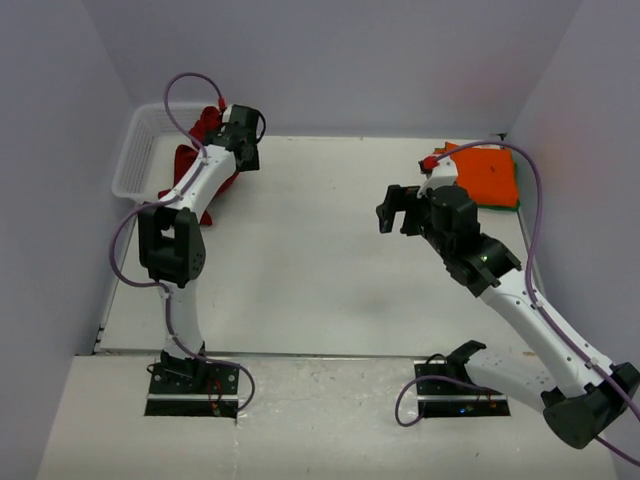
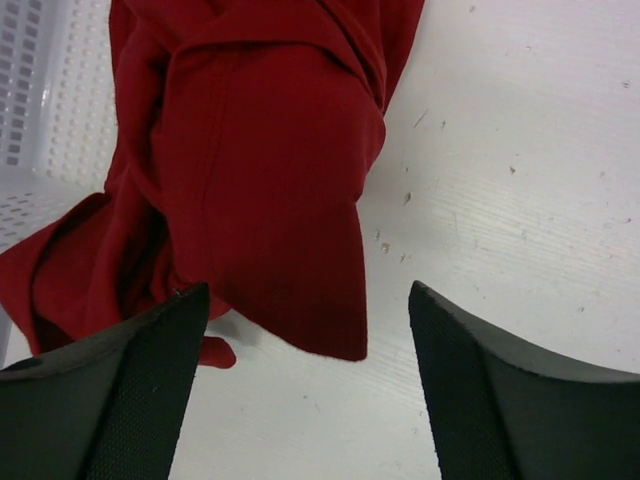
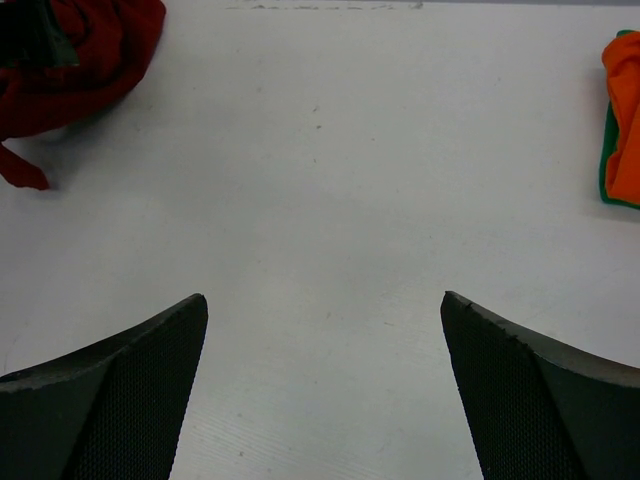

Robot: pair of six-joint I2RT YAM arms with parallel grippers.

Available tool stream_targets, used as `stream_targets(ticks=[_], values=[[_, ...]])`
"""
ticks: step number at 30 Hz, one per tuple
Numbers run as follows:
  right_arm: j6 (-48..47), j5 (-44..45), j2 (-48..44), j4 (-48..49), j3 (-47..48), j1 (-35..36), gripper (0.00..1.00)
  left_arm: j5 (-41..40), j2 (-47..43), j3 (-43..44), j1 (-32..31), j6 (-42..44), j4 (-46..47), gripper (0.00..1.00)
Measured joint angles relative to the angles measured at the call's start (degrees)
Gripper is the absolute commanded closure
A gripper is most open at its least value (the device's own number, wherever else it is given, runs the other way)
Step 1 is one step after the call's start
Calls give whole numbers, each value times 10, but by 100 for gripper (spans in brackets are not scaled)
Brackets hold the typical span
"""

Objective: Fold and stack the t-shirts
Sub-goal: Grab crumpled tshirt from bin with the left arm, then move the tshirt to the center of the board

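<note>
The dark red t-shirt [image 1: 190, 165] lies crumpled at the far left, partly hanging out of the basket. In the left wrist view it [image 2: 270, 180] covers the left and upper middle and one flap hangs down between my fingers. My left gripper [image 1: 245, 152] [image 2: 308, 292] is open just above the shirt's lower edge and holds nothing. The orange t-shirt [image 1: 488, 172] lies folded at the far right on top of the green t-shirt [image 1: 503, 205], which shows only an edge. My right gripper [image 1: 397, 215] [image 3: 325, 297] is open and empty above bare table, left of the orange t-shirt [image 3: 622, 110].
A white plastic mesh basket [image 1: 138, 150] [image 2: 45, 120] stands at the far left corner against the wall. Grey walls close the table on the left, back and right. The red shirt [image 3: 80, 50] and green edge [image 3: 605, 170] show in the right wrist view.
</note>
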Motion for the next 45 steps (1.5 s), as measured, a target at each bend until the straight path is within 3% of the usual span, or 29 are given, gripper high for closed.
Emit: stream_targets(ticks=[3, 5, 6, 7, 9, 10, 18, 24, 31, 38, 45], values=[[0, 0, 1, 1, -6, 0, 1, 1, 19, 2, 6, 8, 6, 28], [0, 0, 4, 1, -8, 0, 1, 3, 31, 10, 14, 13, 7, 37], [0, 0, 4, 1, -10, 0, 1, 6, 40, 22, 20, 14, 6, 45], [0, -1, 2, 1, -13, 0, 1, 8, 50, 37, 26, 18, 7, 67], [1, -3, 0, 0, -17, 0, 1, 11, 68, 67, 36, 22, 8, 98], [2, -5, 0, 0, -17, 0, 1, 12, 76, 82, 40, 26, 10, 100], [8, 0, 4, -3, -25, 0, 1, 37, 54, 93, 45, 74, 67, 100], [35, 57, 12, -7, -25, 2, 1, 118, -64, 92, 39, 125, 132, 100], [70, 118, 26, -12, -25, 2, 1, 253, -191, 215, -56, 190, 165, 100], [96, 158, 31, -13, -25, 10, 1, 420, -275, 279, -89, 153, 168, 100], [122, 201, 29, -14, -38, 33, 1, 506, -341, 246, -90, 98, 170, 100]])
